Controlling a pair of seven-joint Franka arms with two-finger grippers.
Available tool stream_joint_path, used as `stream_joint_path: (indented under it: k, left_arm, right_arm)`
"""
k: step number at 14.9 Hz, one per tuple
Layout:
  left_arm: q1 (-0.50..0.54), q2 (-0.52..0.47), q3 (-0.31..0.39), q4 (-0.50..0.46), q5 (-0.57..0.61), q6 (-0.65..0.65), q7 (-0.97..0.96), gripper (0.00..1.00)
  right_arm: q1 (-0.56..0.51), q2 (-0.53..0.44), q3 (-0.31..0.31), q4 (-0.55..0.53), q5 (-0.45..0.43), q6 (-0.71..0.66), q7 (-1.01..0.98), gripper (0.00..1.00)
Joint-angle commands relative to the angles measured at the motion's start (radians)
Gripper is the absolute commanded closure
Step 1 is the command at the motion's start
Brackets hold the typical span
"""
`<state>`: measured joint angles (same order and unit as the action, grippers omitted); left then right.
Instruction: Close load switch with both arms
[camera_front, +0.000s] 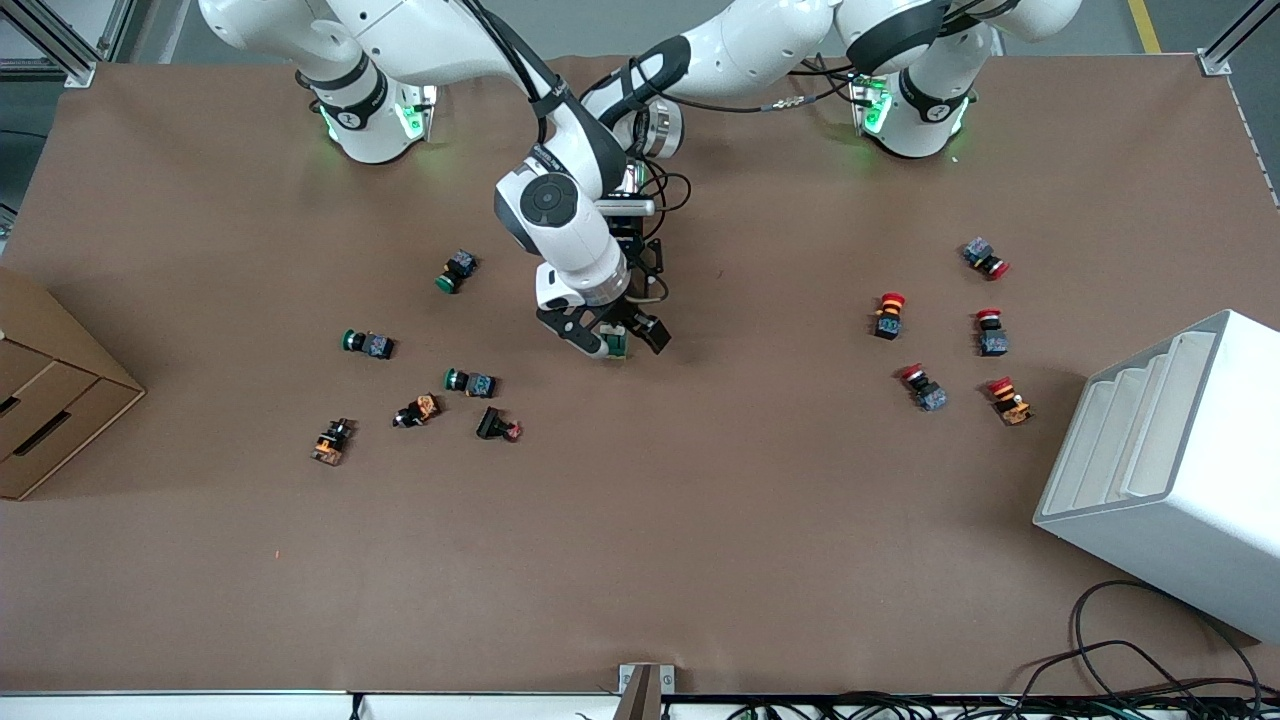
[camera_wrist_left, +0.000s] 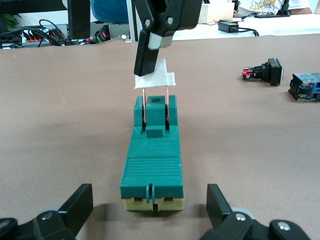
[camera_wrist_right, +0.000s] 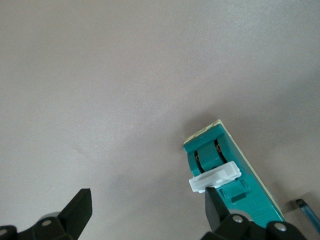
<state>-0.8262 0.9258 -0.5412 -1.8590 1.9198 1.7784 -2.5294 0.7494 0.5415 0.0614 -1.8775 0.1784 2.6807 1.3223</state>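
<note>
Load switch: dark green block flat on the table, mid-table, nearer the robots' edge; white lever raised.
Right gripper: spread wide, one finger touching the lever.
Left gripper: spread wide, low, flanking the switch's cream end.
Table: brown covering; push buttons scattered toward both ends.

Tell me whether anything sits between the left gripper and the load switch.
Nothing visible does. The left gripper is open, its fingers flanking the load switch's cream end with only bare table between. The right gripper, also open, has one finger against the raised white lever, clear of that gap.
</note>
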Motion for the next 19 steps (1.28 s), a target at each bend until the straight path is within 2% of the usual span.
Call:
stream_joint_path:
  k: [1,10,14,19]
  left_arm:
    - [-0.010,0.044,0.007,0.004,0.005,-0.007,-0.009,0.00]
    - [-0.010,0.053,0.007,0.011,0.011,-0.010,-0.008,0.00]
    - [-0.016,0.051,0.023,0.012,0.011,-0.016,-0.008,0.00]
    - [-0.021,0.050,0.023,0.004,0.011,-0.039,-0.032,0.00]
  right_arm:
    - [-0.004,0.015,0.005,0.014,0.006,0.015,-0.021,0.00]
    - [-0.044,0.028,0.000,0.015,-0.007,0.015,-0.103,0.00]
    - [-0.039,0.096,0.000,0.078,-0.005,0.024,-0.092,0.00]
    - [-0.045,0.115,0.000,0.103,-0.007,0.022,-0.100,0.00]
